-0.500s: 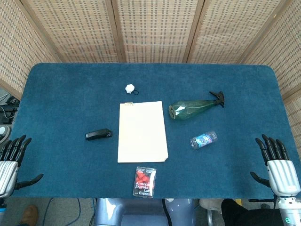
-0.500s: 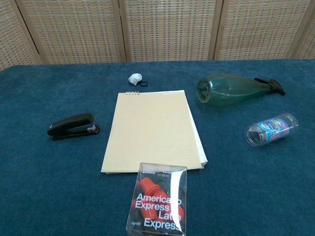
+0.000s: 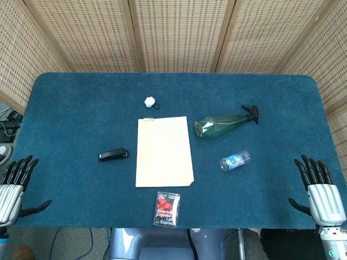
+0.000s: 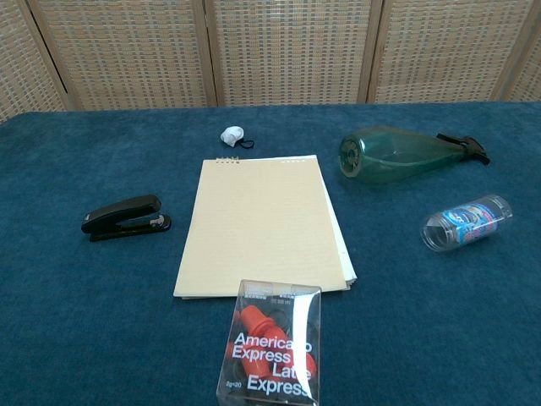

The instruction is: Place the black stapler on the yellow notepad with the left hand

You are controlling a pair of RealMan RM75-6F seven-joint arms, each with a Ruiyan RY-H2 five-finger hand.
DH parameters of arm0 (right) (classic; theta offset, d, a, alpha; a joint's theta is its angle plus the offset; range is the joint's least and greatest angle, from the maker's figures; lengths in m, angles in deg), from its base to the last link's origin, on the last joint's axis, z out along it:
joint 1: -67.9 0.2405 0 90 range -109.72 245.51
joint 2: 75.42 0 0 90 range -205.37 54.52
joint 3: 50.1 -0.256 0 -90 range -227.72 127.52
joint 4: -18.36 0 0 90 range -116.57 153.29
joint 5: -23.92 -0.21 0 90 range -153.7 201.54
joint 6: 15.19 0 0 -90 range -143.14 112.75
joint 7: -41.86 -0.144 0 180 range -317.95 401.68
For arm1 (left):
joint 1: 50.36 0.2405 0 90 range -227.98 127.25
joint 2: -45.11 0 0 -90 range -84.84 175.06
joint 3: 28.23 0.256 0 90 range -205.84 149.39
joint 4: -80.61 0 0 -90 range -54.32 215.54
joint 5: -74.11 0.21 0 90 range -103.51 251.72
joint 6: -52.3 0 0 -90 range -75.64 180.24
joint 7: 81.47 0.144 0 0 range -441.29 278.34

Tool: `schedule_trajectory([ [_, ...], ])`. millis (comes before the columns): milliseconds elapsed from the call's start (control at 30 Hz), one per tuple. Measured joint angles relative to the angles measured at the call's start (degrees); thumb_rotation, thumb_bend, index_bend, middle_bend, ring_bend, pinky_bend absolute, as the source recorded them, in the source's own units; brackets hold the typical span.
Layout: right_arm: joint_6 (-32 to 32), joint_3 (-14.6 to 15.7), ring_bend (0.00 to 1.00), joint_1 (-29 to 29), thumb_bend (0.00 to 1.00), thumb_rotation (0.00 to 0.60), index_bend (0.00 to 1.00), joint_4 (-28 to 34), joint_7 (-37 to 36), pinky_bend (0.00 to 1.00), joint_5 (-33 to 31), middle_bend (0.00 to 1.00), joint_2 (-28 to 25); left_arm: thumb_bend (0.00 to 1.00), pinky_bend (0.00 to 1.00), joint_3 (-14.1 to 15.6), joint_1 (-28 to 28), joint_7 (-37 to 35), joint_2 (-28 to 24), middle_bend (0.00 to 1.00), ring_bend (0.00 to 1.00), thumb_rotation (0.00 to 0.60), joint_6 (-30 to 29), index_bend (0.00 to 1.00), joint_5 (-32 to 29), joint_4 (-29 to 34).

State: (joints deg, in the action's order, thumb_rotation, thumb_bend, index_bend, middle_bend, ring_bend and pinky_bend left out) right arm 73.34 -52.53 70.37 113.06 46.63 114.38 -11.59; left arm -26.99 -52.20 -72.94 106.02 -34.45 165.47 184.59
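The black stapler (image 3: 114, 155) (image 4: 124, 217) lies flat on the blue table, just left of the yellow notepad (image 3: 164, 151) (image 4: 264, 223), with a small gap between them. My left hand (image 3: 13, 187) hovers at the table's near left corner, fingers spread, holding nothing, well away from the stapler. At the near right corner my right hand (image 3: 319, 190) is likewise spread and empty. Neither hand shows in the chest view.
A green spray bottle (image 3: 222, 123) (image 4: 397, 153) lies on its side right of the pad. A small clear bottle (image 3: 235, 160) (image 4: 466, 222) lies nearer. A red-labelled packet (image 3: 167, 209) (image 4: 272, 344) sits at the pad's near edge. A small white object (image 3: 150, 101) (image 4: 232, 134) lies behind the pad.
Both hands are about where they were; nothing on the table has moved.
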Motion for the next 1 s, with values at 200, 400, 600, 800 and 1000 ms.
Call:
schedule_trajectory([
  [200,-1.21,-0.45,0.00,0.42,0.00,0.600,0.00,-0.26,0.02,0.00,-1.55,0.00,0.07,0.00,0.01,-2.87,-4.73,0.23,0.94,0.00,0.00,0.600,6.38,0.00,-3.19,0.15],
  [400,-3.05,-1.25,0.00,1.00,0.00,0.600,0.00,-0.88,-0.66,0.00,-4.16,0.00,0.11,0.04,0.16,-8.77,-13.30,0.60,6.29,0.00,0.06,0.600,17.85,0.07,-12.74,-5.34],
  [600,-4.42,-1.73,0.00,1.40,0.00,0.600,0.00,-1.73,-1.31,0.00,-5.88,0.00,0.12,0.12,0.26,-12.07,-21.88,2.01,14.67,0.05,0.16,0.600,29.65,0.15,-21.29,-16.98],
  [800,-5.48,-1.76,0.00,1.76,0.00,0.600,0.00,-2.33,-1.05,0.00,-6.63,0.00,0.49,0.19,0.27,-12.67,-28.00,5.50,22.49,0.08,0.18,0.600,35.88,0.19,-26.20,-25.28],
  [1000,-5.81,-1.71,0.00,1.95,0.00,0.600,0.00,-2.42,-0.77,0.00,-6.83,0.00,0.73,0.22,0.33,-12.18,-30.26,9.18,25.69,0.15,0.24,0.600,36.81,0.27,-27.82,-27.99],
])
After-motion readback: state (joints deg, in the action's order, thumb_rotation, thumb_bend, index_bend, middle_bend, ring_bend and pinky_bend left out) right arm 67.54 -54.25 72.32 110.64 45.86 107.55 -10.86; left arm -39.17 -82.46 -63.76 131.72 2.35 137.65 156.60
